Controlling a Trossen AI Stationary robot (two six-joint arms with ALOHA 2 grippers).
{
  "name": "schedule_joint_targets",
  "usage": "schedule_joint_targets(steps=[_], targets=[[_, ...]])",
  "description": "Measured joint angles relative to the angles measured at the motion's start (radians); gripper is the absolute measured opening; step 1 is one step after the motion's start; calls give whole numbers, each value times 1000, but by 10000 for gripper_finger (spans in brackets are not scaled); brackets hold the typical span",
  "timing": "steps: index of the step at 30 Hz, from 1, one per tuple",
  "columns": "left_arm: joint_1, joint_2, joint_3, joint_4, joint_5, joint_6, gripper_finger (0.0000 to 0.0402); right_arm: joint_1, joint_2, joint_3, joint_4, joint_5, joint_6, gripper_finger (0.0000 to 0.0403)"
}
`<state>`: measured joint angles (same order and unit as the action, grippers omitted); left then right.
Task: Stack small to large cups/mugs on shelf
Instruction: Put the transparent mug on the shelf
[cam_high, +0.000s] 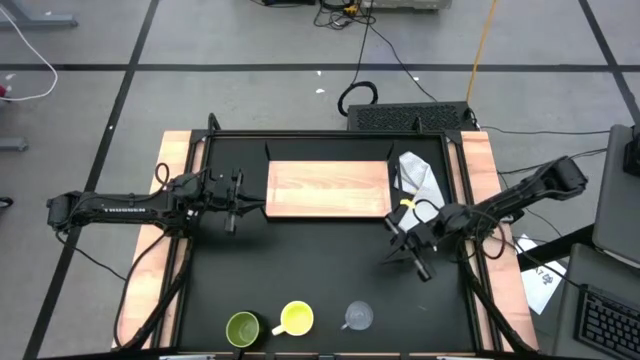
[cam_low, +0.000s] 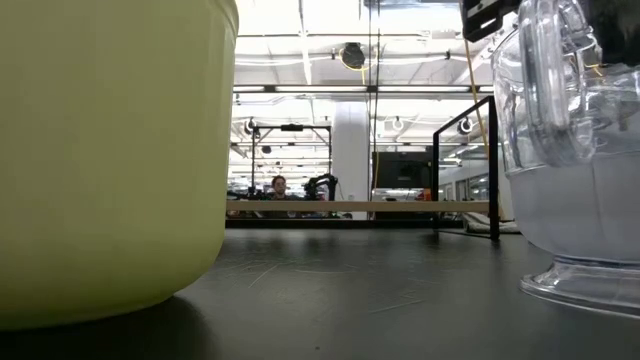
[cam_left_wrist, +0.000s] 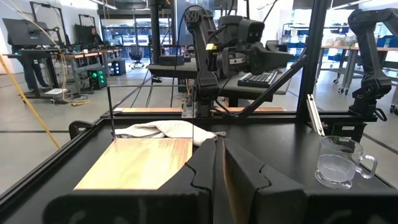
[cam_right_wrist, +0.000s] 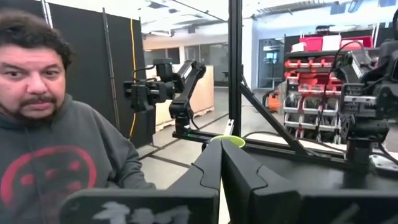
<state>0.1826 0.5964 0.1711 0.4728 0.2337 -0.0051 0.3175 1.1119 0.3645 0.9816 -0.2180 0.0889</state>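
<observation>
— So, the jaws?
— Left gripper (cam_high: 232, 212) nearly closed, right gripper (cam_high: 420, 262) shut tight; both empty.
— And the cups?
— Green mug (cam_high: 243, 328), yellow mug (cam_high: 296, 318) and glass cup (cam_high: 358, 316) line the worktop's near edge. Shelf (cam_high: 328, 188) bare; nothing stacked.

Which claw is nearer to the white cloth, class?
The right. The right claw sits just in front of the white cloth, on the same side of the table. The left claw is across the wooden board from it.
</observation>
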Motion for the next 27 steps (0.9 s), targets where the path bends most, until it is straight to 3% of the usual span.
schedule_joint_targets(steps=[8, 18, 27], targets=[[0, 0, 0, 0, 0, 0, 33, 56, 83, 95, -25, 11, -37, 0], [0, 0, 0, 0, 0, 0, 33, 82, 162, 373, -523, 15, -94, 0], [0, 0, 0, 0, 0, 0, 33, 54, 156, 533, -884, 138, 5, 0]])
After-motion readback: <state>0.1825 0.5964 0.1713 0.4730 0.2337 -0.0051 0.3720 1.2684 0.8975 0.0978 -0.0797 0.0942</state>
